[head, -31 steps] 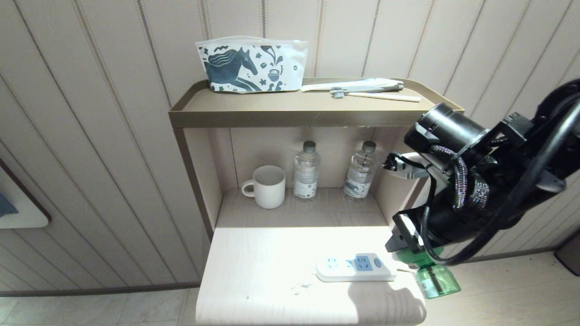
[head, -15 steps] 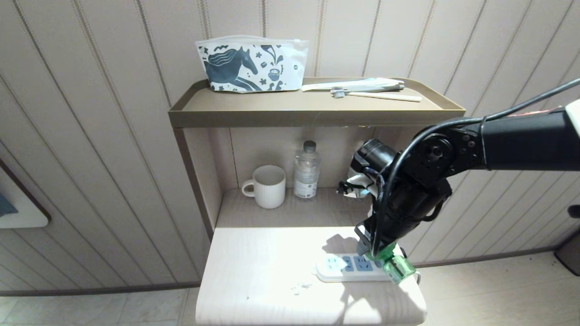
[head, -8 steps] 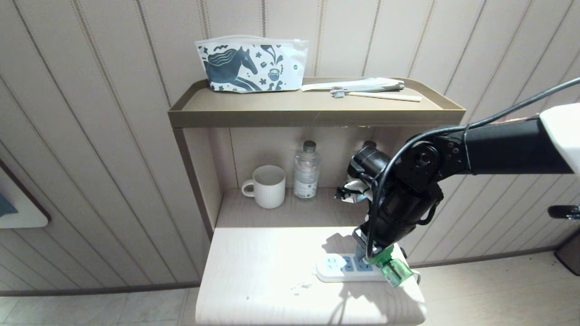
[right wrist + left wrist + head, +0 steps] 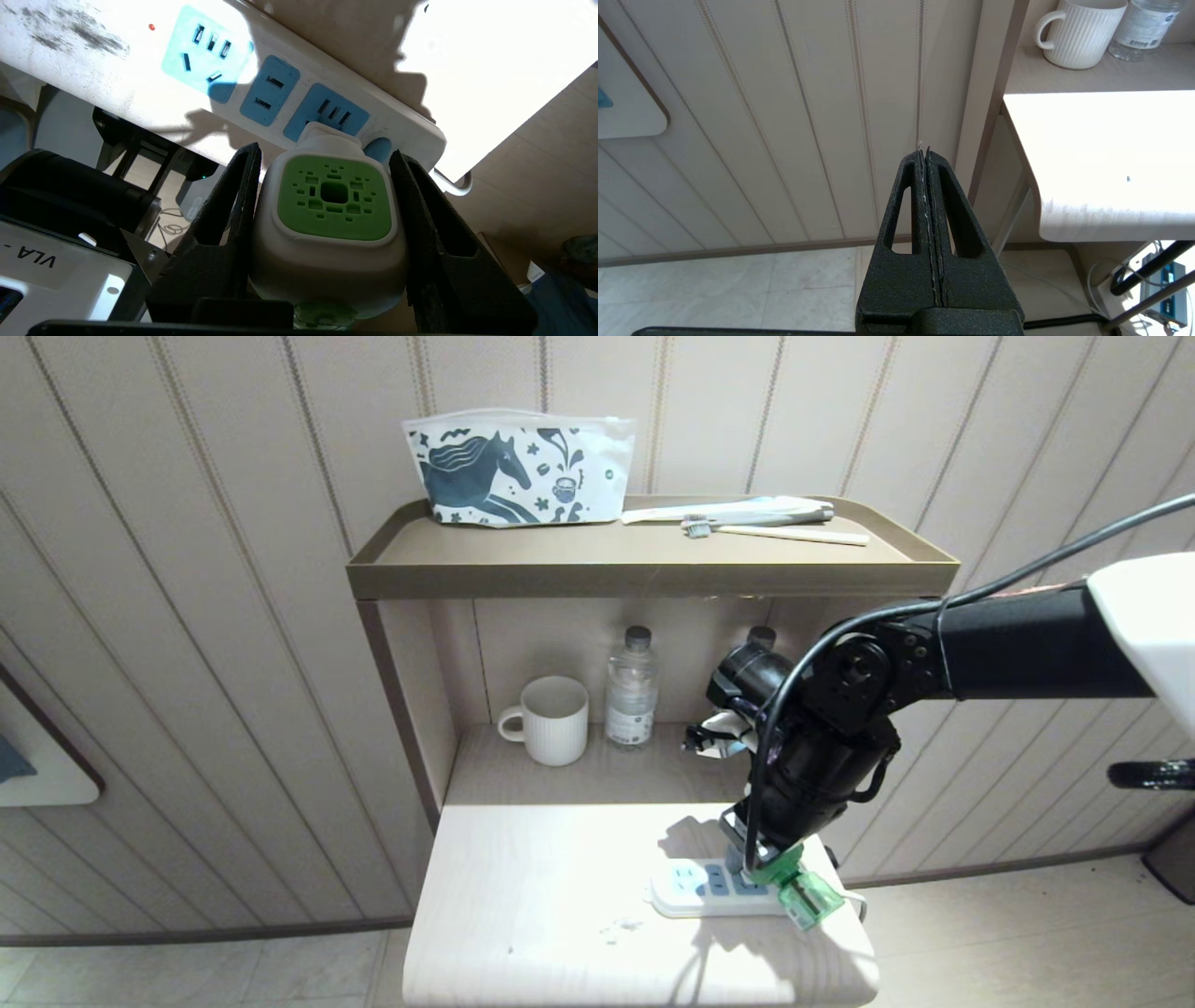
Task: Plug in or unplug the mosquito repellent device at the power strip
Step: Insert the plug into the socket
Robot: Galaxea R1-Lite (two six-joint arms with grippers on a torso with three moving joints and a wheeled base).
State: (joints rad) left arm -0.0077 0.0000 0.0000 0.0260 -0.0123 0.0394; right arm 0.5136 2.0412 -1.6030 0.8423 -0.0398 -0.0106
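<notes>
1. The wall unit (image 4: 653,581) has a raised-lip top shelf, an open niche below it, and a pale table (image 4: 541,896) jutting forward with rounded front corners. The table's left half and front are bare; open floor lies to its left and right.
2. The right arm (image 4: 1008,644) reaches in from the right, crossing in front of the niche's right side and bending down to the table's right rear corner.
3. On the top shelf a horse-print pouch (image 4: 518,469) stands at the left, with a toothbrush (image 4: 775,531) lying near the right rim.
4. In the niche a ribbed white mug (image 4: 553,719) and a water bottle (image 4: 631,689) stand side by side; a second bottle's cap (image 4: 761,636) shows behind the arm.
5. The power strip (image 4: 695,893) lies flat near the table's right edge, its button end close to that edge and its cord (image 4: 451,183) curling off it.
6. The right gripper (image 4: 327,161) clamps the mosquito repellent device (image 4: 332,205) by both sides of its white-and-green head, jaws about half spread. The device's plug end sits at the strip's last blue socket beside the button; whether it is fully seated I cannot tell. Its green bottle (image 4: 810,900) tilts out toward the table's right edge.
7. The left gripper (image 4: 927,154) hangs beside the table's left front corner, above the floor, jaws pressed together and holding nothing.
</notes>
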